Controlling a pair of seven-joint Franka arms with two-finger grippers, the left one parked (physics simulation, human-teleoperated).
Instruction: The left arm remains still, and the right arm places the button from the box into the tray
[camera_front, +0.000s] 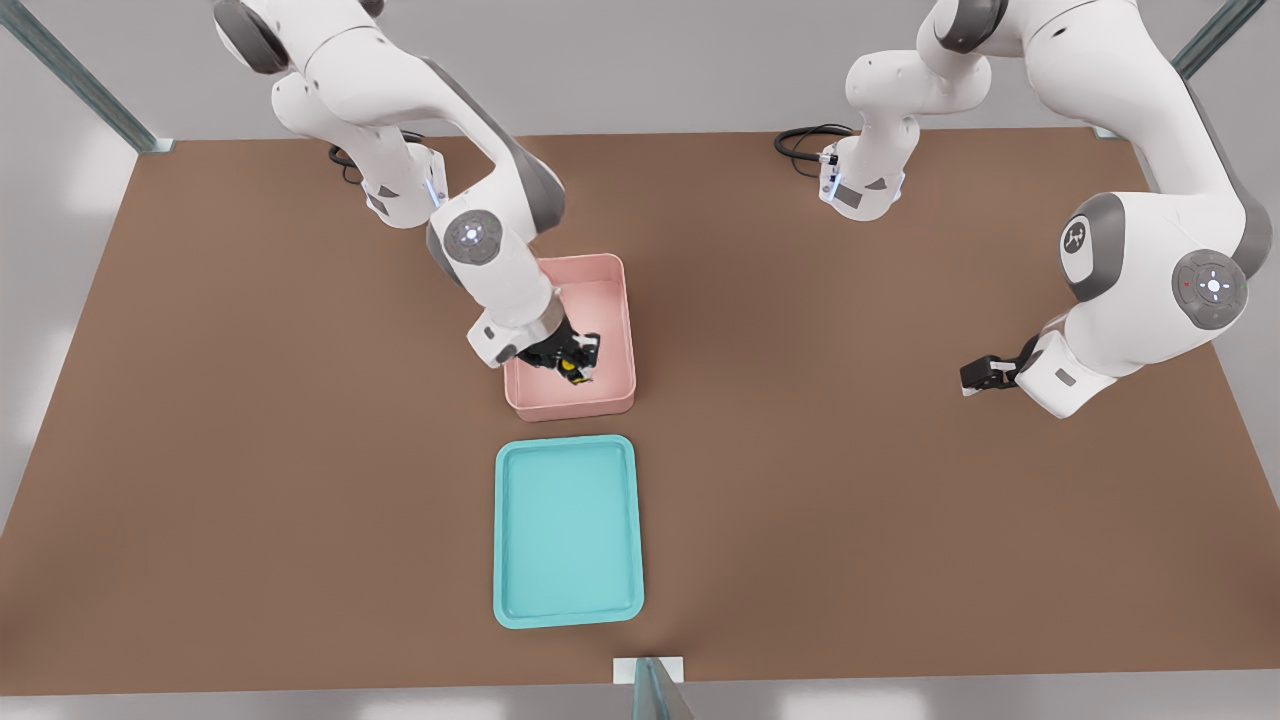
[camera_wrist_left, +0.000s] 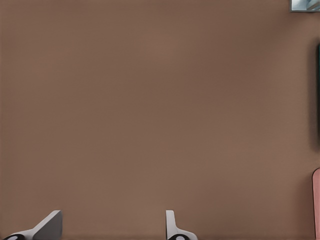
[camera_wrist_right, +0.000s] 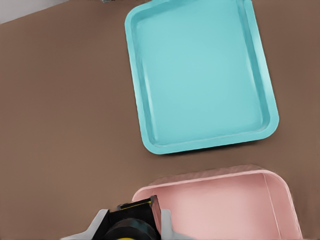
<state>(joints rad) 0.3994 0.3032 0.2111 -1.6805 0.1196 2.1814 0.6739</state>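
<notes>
The button sits clamped in the hand, above the box interior near its tray-side wall. The tray lies just beyond that wall, apart, with bare brown surface around both.

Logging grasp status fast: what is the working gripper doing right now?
Right arm's gripper: over the pink box, shut on the yellow-capped button, which shows between its fingers. The cyan tray holds nothing yet.
</notes>
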